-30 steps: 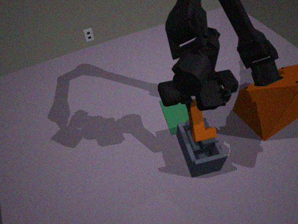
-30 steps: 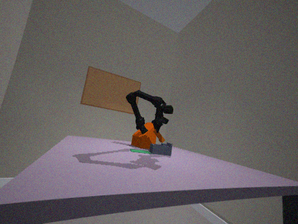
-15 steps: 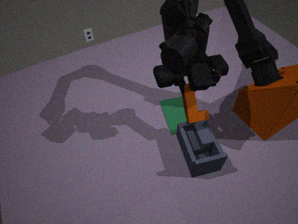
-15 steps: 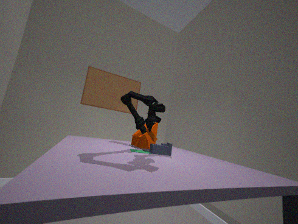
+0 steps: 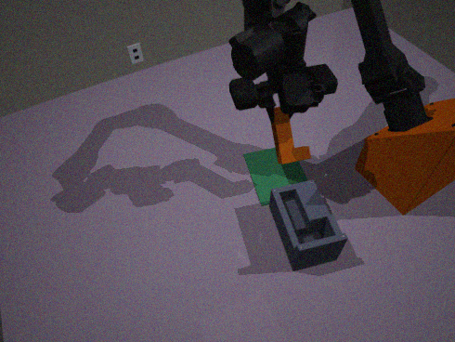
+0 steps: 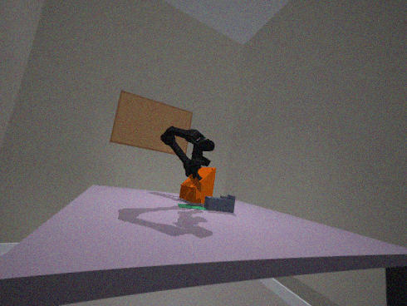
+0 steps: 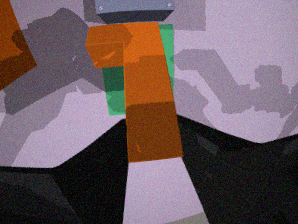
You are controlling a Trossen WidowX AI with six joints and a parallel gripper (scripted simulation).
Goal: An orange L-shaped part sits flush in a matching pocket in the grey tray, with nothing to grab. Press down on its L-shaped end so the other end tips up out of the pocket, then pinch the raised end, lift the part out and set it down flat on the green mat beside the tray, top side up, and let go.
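Note:
My gripper [image 5: 281, 116] [image 7: 150, 122] is shut on the plain end of the orange L-shaped part [image 5: 286, 141] [image 7: 145, 75]. The part hangs tilted in the air with its L-shaped end lowest, and appears over the green mat [image 5: 263, 178] [image 6: 188, 205] [image 7: 116, 104]. The grey tray [image 5: 281, 228] [image 6: 219, 204] [image 7: 135, 7] stands beside the mat, and its L-shaped pocket is empty. In the wrist view the L-shaped end points up toward the tray and covers much of the mat. In the exterior view the part is hard to make out.
A large orange angular block [image 5: 409, 163] [image 6: 208, 185] [image 7: 12, 50] stands at the arm's base, to the right of the mat in the top view. The arm's shadow falls across the lilac table [image 5: 116, 279] [image 6: 104, 245]. A brown board [image 6: 145, 120] hangs on the wall.

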